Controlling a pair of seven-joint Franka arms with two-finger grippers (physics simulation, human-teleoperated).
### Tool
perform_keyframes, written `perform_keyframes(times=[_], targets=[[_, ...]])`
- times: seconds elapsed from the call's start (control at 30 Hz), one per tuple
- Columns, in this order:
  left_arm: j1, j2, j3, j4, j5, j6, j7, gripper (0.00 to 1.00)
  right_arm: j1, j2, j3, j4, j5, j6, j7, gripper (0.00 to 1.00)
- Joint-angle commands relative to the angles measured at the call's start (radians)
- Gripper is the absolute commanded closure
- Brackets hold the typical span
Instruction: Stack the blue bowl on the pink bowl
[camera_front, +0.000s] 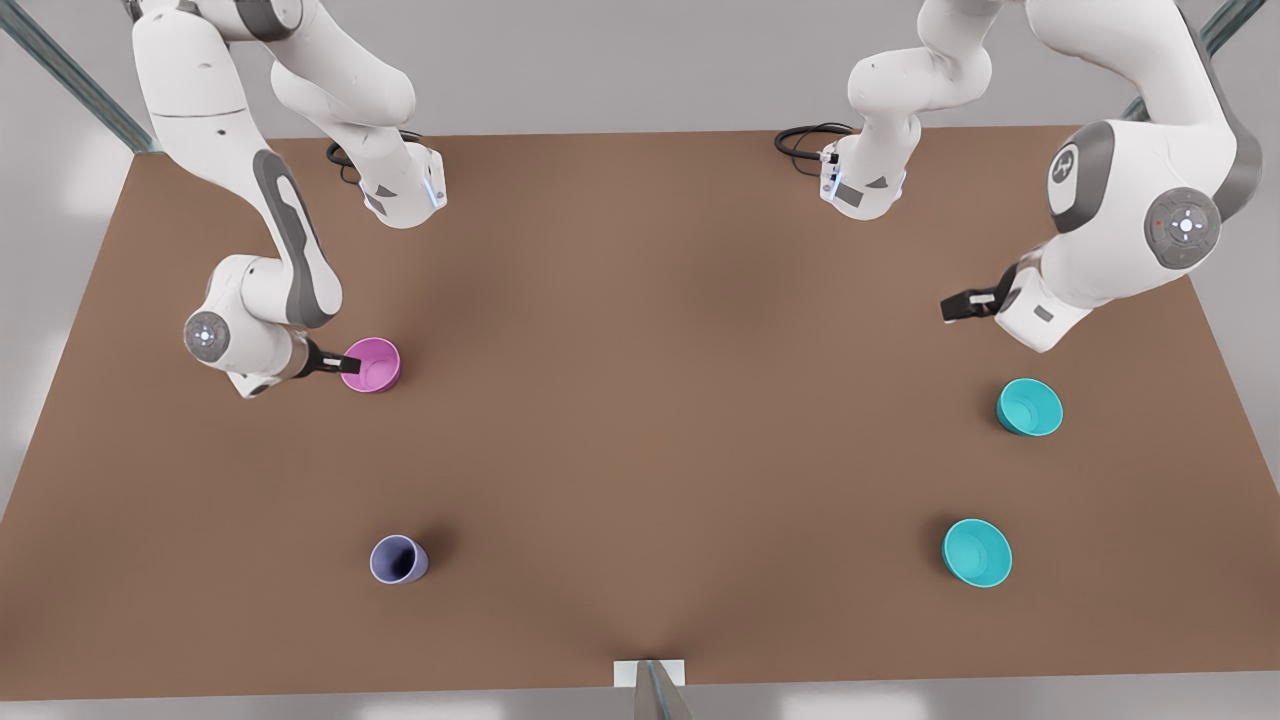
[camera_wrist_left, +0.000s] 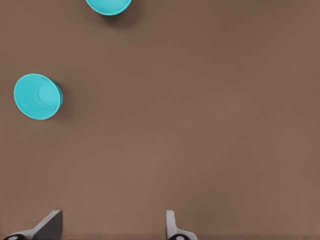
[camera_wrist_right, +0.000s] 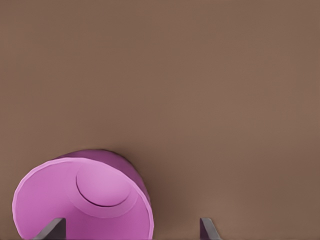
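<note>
Right end effector (camera_front: 345, 364) open astride pink bowl (camera_front: 372, 364) rim | left end effector (camera_front: 958, 306) open above counter (camera_front: 640, 400) | you'd pinch the light, stiff blue bowl (camera_front: 1030, 406) by its rim

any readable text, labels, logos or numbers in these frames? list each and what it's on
No readable words or numbers.
Round emblem on the arm at the front view's right: a logo mark, too small to read as text.
Pink bowl, both teal bowls, lavender cup and brown table: plain, unmarked.
</note>
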Motion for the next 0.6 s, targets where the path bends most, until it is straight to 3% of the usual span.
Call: perform_keyframes(times=[0.0,0.3,0.37,0.4,0.5,0.57], targets=[[0.013,0.01,-0.001,0.001,-0.001,-0.002,-0.006,0.0,-0.009,0.014,0.0,-0.011,0.005,0.069,0.036,0.0],[0.047,0.023,-0.001,0.001,-0.001,0.003,-0.005,0.0,-0.011,0.097,0.002,-0.015,0.005,0.092,0.028,0.02],[0.047,0.019,-0.001,0.001,-0.001,0.001,-0.006,0.0,-0.011,0.101,0.002,-0.008,0.005,0.086,0.025,0.47],[0.047,0.021,-0.001,0.001,-0.001,0.0,-0.006,0.0,-0.011,0.101,0.002,-0.002,0.005,0.08,0.025,0.62],[0.047,0.023,-0.001,0.001,-0.001,-0.003,-0.006,0.0,-0.011,0.101,0.003,0.027,0.005,0.051,0.025,0.79],[0.047,0.024,-0.001,0.001,-0.001,-0.002,-0.006,0.0,-0.011,0.1,0.003,0.072,0.005,-0.011,0.027,0.79]])
